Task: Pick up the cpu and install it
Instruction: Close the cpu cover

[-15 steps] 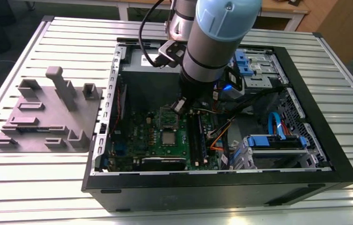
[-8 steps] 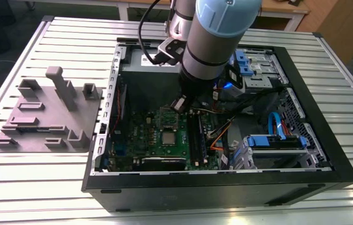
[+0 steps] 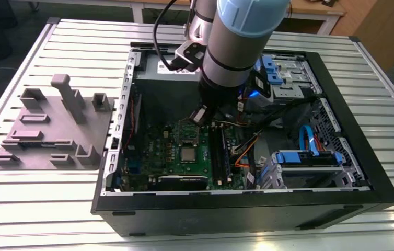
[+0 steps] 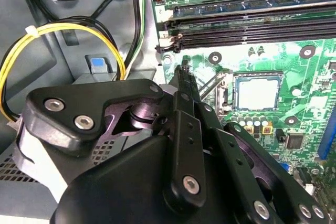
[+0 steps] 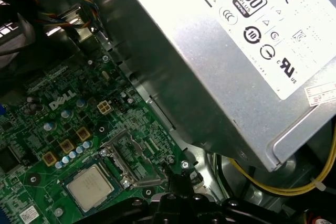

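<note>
Second wrist view: tool (image 4: 184, 73) closed, empty, near socketed cpu (image 4: 257, 90); exterior view adds the computer case (image 3: 253, 212)

I see a silvery-grey cpu (image 4: 256, 91), a green board (image 4: 310, 72), my black end effector (image 4: 184, 73) and a yellow cable (image 4: 63, 24).

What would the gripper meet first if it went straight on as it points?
Most likely the metal frame at the socket's edge, beside the cpu, not the chip itself. The gripper tip lies over that spot; depth is unclear.
</note>
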Robot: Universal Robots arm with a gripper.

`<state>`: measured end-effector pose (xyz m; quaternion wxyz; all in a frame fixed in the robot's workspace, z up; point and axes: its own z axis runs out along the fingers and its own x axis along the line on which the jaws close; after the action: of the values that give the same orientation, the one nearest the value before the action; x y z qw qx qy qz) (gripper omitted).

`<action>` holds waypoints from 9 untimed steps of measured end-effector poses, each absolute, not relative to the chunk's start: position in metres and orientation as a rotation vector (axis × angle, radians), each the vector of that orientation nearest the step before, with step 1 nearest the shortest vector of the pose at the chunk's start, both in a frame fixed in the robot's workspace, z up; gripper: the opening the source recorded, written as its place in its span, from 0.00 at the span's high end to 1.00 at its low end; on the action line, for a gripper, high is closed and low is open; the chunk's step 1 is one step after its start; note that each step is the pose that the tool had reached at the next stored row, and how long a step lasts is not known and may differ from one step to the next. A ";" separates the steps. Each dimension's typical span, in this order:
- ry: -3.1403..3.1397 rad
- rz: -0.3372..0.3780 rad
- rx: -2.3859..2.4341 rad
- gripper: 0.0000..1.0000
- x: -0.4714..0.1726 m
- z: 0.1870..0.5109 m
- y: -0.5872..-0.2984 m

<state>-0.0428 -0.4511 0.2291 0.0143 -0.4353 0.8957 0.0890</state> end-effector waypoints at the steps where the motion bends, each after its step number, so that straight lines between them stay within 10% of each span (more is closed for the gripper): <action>1: 2.790 0.274 -1.356 0.90 -0.043 0.230 -0.451; 9: 2.791 0.264 -1.364 0.90 -0.044 0.233 -0.451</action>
<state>-0.0443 -0.4509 0.2335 0.0120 -0.4374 0.8952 0.0847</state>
